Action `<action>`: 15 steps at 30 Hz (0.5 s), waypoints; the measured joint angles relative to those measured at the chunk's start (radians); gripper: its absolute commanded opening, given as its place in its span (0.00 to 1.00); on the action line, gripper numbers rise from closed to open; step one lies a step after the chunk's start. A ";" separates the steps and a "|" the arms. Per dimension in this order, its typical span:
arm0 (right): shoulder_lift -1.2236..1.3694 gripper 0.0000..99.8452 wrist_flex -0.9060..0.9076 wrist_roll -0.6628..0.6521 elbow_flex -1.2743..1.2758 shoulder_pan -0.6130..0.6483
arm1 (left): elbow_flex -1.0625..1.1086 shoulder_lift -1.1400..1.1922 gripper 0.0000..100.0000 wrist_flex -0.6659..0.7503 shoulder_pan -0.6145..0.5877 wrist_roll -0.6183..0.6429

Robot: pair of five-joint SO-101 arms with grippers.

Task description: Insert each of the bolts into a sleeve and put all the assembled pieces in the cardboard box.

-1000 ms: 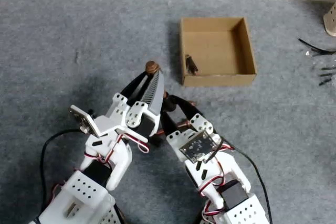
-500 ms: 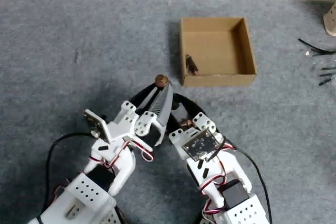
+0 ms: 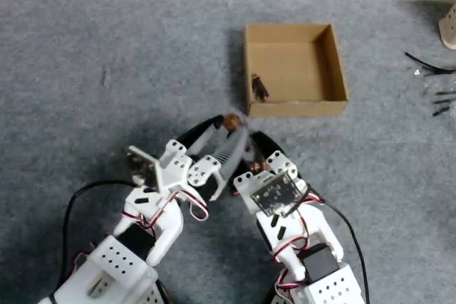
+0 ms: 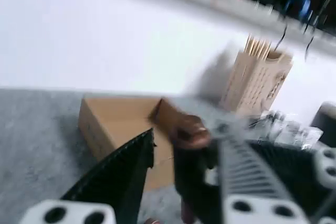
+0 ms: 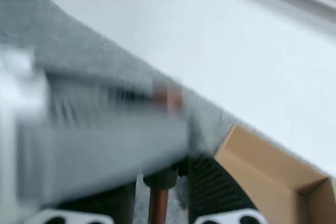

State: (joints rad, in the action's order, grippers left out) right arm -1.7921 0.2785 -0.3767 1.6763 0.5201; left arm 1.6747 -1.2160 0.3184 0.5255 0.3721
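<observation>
My left gripper is opening around a brown bolt, just in front of the cardboard box. In the left wrist view the bolt sits between the black and pale fingers, with the box behind. Close beside it, my right gripper is shut on a copper sleeve. The right wrist view has the sleeve upright between the black fingers, the blurred left gripper crossing above it, and the bolt head at its tip. One dark assembled piece lies in the box.
Black cable ties and a beige object lie at the far right of the grey mat. A beige slotted holder stands beyond the box. Open mat stretches to the left of the box.
My left gripper has carried the bolt to the right and nearer, over the right gripper's tips. The right arm has shifted only slightly.
</observation>
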 measured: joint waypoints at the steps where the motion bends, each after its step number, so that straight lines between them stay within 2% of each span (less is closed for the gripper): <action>1: 0.000 0.00 0.002 0.000 0.000 -0.011 | 0.000 0.000 0.29 -0.014 -0.002 0.002; 8: -0.002 0.00 0.000 0.006 0.000 -0.068 | 0.000 -0.011 0.23 -0.025 -0.011 0.005; 12: -0.002 0.00 -0.005 0.041 0.000 -0.103 | -0.026 0.003 0.17 -0.026 -0.110 0.061; 15: 0.000 0.00 -0.015 0.049 0.000 -0.127 | -0.034 -0.026 0.08 -0.035 -0.235 0.124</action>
State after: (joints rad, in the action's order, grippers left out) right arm -1.7921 0.2631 -0.3276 1.6763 0.3928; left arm 1.6410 -1.2421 0.2831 0.2908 0.4964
